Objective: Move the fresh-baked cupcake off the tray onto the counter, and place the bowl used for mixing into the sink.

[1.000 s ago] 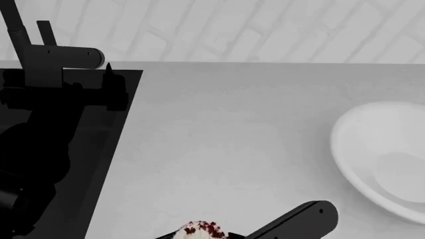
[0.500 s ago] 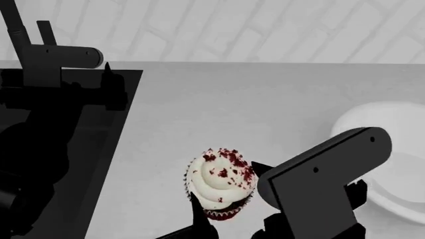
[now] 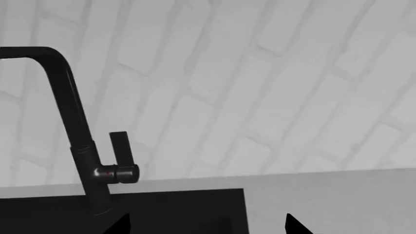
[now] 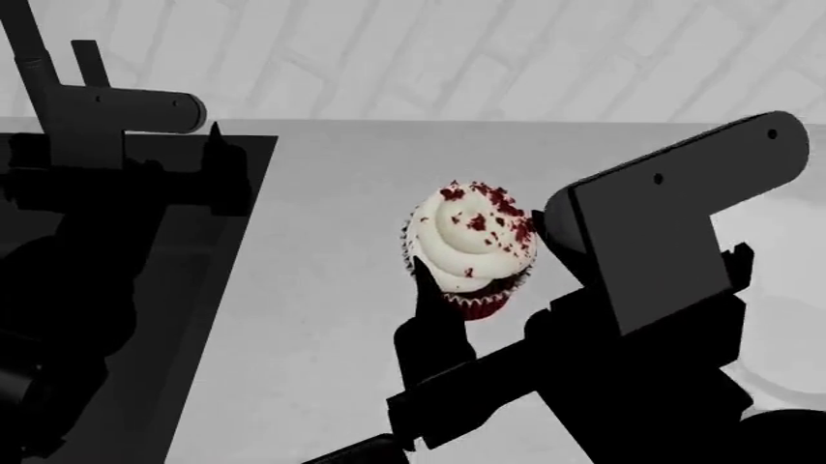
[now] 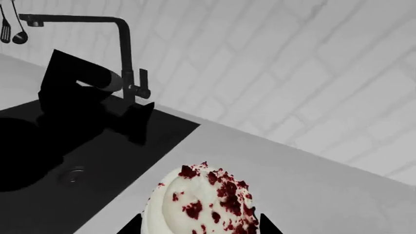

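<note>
Left wrist view: only the sink (image 3: 162,212) and faucet (image 3: 78,146) lie ahead of the left gripper (image 3: 204,225), whose tips stand wide apart, empty. Head view: the right gripper (image 4: 481,275) clasps the cupcake (image 4: 471,246) above the counter (image 4: 336,290); lower it upright, then release gently. Right wrist view: the frosting sits between the jaws.

The cupcake (image 4: 473,251) has swirled white frosting flecked with dark red crumbs, a dark cake and a red ribbed wrapper. The bench (image 4: 362,193) is plain pale grey. The sink (image 5: 78,161) is matte black, the faucet (image 3: 71,131) black too. The wall (image 3: 260,73) shows a white brick pattern with faint grey joints. The fingers (image 4: 432,309) are black.
</note>
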